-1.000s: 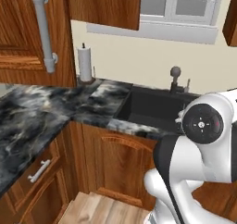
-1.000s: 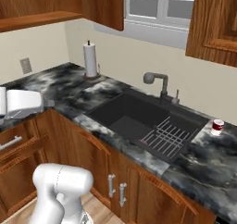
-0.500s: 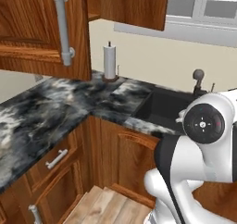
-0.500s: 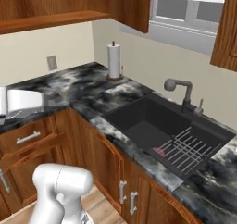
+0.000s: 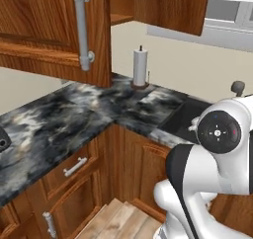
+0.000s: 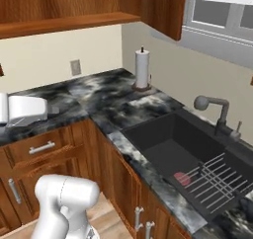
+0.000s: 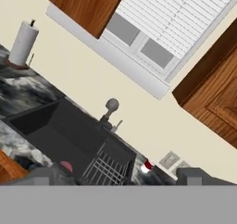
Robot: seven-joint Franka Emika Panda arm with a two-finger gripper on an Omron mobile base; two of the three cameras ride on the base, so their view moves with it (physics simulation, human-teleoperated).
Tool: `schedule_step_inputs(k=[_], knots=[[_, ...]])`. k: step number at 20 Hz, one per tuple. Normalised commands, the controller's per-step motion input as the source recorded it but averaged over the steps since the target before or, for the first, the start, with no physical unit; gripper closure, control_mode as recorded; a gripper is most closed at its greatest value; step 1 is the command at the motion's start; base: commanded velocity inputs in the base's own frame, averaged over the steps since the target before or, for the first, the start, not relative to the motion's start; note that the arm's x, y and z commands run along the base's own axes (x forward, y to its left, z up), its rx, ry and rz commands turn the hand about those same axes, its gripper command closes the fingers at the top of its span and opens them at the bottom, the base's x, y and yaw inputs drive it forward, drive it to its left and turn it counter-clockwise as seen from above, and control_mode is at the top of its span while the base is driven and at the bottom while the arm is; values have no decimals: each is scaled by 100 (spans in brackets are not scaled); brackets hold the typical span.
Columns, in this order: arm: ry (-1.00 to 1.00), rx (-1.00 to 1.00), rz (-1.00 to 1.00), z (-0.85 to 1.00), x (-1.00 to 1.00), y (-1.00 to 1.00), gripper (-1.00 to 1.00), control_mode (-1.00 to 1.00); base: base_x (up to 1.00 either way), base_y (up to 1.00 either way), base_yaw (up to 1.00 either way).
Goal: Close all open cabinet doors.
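The tool (image 7: pixel 115 174) is sitting with its jaws spread wide and nothing between them, its two dark tips just rising at the bottom of the hand view. It is pointing across the sink (image 7: pixel 51 135) toward the faucet (image 7: pixel 110 108), the window blinds (image 7: pixel 185 24) and the far wall, well away from any door. The arm (image 5: pixel 217 149) is folding up close over its base, the hand held high and rolled. In the left base view an open cabinet door (image 5: pixel 54 30), reddish-brown with a long grey bar handle (image 5: pixel 81 23), is swinging out over the dark marbled tabletop (image 5: pixel 74 114), near a paper towel roll (image 5: pixel 140 67). The robot seems to be in the approach step, no door being touched yet. The next move probably calls for turning the tool toward that door and pushing its face back to the cabinet frame.
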Motion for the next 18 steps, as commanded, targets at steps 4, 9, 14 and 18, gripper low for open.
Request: schedule_step_inputs(k=[4, 9, 14, 18], knots=[[0, 0, 0, 0, 0, 0, -100, 100, 49, 0, 24], [0, 0, 0, 0, 0, 0, -100, 100, 54, 0, 19], [0, 0, 0, 0, 0, 0, -100, 100, 57, 0, 16], [0, 0, 0, 0, 0, 0, -100, 100, 59, 0, 15]])
